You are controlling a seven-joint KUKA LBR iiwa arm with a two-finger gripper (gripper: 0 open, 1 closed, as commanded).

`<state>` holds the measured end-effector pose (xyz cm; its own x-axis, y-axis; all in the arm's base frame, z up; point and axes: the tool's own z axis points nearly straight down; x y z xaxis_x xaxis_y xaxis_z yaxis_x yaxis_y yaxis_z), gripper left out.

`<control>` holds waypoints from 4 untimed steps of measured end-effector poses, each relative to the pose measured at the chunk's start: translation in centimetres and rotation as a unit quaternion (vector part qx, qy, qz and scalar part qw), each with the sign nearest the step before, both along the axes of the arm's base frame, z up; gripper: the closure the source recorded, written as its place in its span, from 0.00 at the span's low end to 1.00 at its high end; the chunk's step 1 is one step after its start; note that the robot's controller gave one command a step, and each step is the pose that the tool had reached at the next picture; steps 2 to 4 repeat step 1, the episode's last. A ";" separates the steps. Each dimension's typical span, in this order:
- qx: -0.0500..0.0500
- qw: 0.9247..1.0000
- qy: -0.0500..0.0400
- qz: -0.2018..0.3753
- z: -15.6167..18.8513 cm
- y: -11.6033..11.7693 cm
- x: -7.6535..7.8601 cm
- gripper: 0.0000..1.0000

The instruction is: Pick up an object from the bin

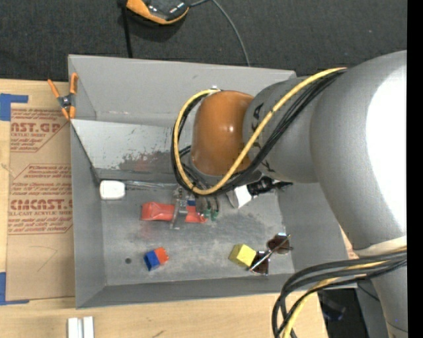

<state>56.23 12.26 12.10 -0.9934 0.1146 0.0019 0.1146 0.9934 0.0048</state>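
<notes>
Fingers, open or closed I cannot tell, over red lump mid-floor, walls well apart.

A white rounded block lies at the left of the bin, at the foot of its back wall. Toward the front left sits a small blue block with an orange piece on its upper right. At the front right is a yellow block, and just beside it on the right a pair of brown-lensed sunglasses. Beyond the bin's back rim, an orange and black device trails a thin black cable.
</notes>
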 end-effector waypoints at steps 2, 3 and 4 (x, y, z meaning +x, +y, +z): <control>0.000 1.000 -0.002 0.000 2.2 0.0 0.1 1.00; 0.000 1.000 -0.002 0.000 2.2 0.0 0.1 1.00; 0.000 1.000 -0.002 0.000 2.2 0.0 0.1 1.00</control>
